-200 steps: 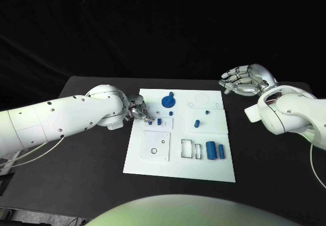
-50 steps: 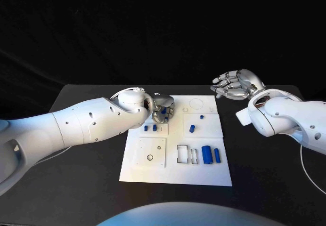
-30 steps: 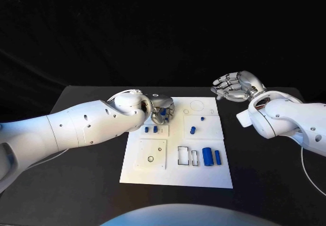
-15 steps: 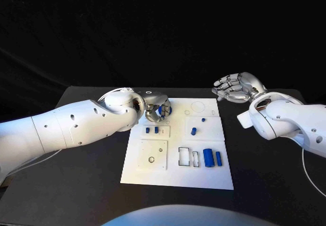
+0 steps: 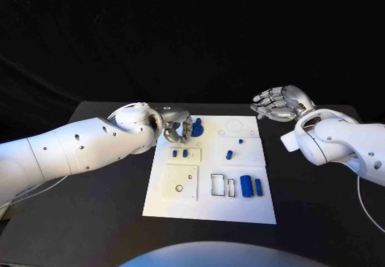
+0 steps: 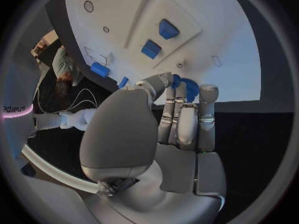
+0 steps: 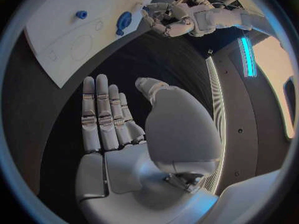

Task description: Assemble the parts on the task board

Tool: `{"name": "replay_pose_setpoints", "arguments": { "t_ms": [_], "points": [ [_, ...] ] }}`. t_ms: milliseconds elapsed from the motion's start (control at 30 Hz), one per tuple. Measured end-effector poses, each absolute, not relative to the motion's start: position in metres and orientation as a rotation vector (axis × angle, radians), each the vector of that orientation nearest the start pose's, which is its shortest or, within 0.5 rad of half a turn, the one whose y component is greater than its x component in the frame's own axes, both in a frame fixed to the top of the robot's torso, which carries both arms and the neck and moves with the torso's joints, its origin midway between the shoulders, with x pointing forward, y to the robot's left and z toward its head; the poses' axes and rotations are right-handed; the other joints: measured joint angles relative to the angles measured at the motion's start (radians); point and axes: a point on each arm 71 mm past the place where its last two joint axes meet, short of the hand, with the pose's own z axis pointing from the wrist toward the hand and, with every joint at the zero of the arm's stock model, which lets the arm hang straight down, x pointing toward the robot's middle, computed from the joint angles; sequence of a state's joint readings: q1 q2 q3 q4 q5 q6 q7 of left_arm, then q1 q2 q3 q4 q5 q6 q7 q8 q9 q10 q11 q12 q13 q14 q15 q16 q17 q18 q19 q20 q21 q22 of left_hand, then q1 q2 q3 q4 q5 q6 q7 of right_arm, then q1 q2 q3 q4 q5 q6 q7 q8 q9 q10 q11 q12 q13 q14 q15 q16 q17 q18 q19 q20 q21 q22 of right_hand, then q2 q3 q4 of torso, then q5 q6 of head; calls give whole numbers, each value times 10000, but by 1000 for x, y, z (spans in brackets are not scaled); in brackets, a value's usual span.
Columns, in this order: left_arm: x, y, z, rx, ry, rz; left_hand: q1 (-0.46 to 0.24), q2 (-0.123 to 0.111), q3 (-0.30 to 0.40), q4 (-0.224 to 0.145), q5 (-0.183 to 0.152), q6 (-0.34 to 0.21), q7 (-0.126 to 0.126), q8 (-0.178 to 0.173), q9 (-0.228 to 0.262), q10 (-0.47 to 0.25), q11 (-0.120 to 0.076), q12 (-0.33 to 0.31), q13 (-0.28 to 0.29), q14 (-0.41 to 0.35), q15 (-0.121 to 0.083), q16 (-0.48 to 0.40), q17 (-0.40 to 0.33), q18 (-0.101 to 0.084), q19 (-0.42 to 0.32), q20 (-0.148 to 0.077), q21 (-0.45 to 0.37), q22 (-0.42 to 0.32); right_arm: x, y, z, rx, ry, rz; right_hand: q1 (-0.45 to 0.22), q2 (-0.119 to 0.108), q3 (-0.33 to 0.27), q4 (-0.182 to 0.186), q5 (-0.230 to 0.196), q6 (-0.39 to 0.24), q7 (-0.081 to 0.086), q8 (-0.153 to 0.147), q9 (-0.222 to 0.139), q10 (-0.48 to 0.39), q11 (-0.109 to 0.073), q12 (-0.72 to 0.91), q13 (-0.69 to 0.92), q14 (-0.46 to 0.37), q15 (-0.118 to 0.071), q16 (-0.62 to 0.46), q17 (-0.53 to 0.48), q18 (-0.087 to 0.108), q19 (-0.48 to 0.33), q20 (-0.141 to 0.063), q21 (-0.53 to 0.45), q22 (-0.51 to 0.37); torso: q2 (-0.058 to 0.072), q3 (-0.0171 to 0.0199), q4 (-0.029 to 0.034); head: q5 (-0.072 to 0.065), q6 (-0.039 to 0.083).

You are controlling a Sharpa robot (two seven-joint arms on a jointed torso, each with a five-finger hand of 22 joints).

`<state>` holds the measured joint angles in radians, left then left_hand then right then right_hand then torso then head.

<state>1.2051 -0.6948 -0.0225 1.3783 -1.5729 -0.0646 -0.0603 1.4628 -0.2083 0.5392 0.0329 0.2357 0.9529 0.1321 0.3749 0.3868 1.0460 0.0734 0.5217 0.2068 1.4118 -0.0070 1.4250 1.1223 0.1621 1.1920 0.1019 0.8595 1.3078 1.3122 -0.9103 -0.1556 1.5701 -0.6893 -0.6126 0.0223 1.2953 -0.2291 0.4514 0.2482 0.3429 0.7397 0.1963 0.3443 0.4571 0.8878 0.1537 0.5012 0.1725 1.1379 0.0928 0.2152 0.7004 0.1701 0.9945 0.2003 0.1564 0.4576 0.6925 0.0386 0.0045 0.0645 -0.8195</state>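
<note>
Left hand [image 5: 178, 130] pinched small blue piece [image 5: 195, 127] at fingertips over board [image 5: 210, 208]; loose pinch risked drop. Right hand [image 5: 279, 103] hung apart, fingers spread, holding nothing.

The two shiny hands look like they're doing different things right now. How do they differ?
The left hand reaches over the task board with its fingers curled round a small blue part; the right hand hangs over the bare black table, off the board. The left hand holds that part, whereas the right hand holds nothing, its fingers loosely apart. Both are silver hands on white arms.
</note>
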Motion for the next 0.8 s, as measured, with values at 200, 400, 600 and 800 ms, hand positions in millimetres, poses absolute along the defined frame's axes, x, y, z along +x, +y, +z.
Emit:
{"name": "replay_pose_setpoints", "arguments": {
  "t_ms": [200, 400, 600, 800],
  "points": [
    [510, 163, -201, 3905, 18324, -5922, 0, -1, 0, 1, -1, 0, 0, 0, 0, 0, 0, -4, 0, 0, 0, 0, -18, 1, 0, 0, 0, 0, 488, -241, -164, 6055, 15267, 8883, 0, 0, 0, 0, 0, 0, 0, 0, 0, 0, 0, 0, 0, 0, 0, 0, 0, 0, 0, 0, 0, 0, 6, 1, -8, 6, -17],
    [513, 167, -203, 3821, 18404, -5782, 0, -1, -1, 1, -1, 0, 0, 0, -1, 0, -1, -41, 1, 0, 0, 0, -18, 0, 0, 0, -1, -1, 488, -241, -164, 6054, 15267, 8883, 0, 0, 0, 0, 0, 0, 0, 0, 1, 0, 0, 0, 1, 0, 0, 0, 1, 0, 0, 0, 0, 0, 6, 10, -18, 20, -30],
    [514, 167, -204, 3828, 18481, -5761, 0, -1, -1, 1, -2, 0, 0, 0, -1, -1, -2, -50, 1, 0, 0, 0, -32, 0, 0, 0, -2, -1, 488, -241, -164, 6054, 15267, 8883, 0, 0, 0, 0, 0, 0, 0, 0, 1, 0, 0, 0, 1, 0, 0, 0, 0, 0, 0, 0, 0, 0, 5, 11, -17, 7, -56],
    [514, 167, -205, 3847, 18585, -5772, -120, -38, -1, 1, -3, 0, 0, 0, 2, 56, -58, -62, 1, -1, 0, 0, -32, 0, -1, 0, -5, -2, 488, -241, -164, 6055, 15264, 8880, 0, 0, 0, 0, 0, 0, 0, 0, 1, 0, 0, 0, 1, 0, 0, 0, 0, 0, 0, 0, 0, 1, -1, 11, -16, 16, -70]
  ]
}}
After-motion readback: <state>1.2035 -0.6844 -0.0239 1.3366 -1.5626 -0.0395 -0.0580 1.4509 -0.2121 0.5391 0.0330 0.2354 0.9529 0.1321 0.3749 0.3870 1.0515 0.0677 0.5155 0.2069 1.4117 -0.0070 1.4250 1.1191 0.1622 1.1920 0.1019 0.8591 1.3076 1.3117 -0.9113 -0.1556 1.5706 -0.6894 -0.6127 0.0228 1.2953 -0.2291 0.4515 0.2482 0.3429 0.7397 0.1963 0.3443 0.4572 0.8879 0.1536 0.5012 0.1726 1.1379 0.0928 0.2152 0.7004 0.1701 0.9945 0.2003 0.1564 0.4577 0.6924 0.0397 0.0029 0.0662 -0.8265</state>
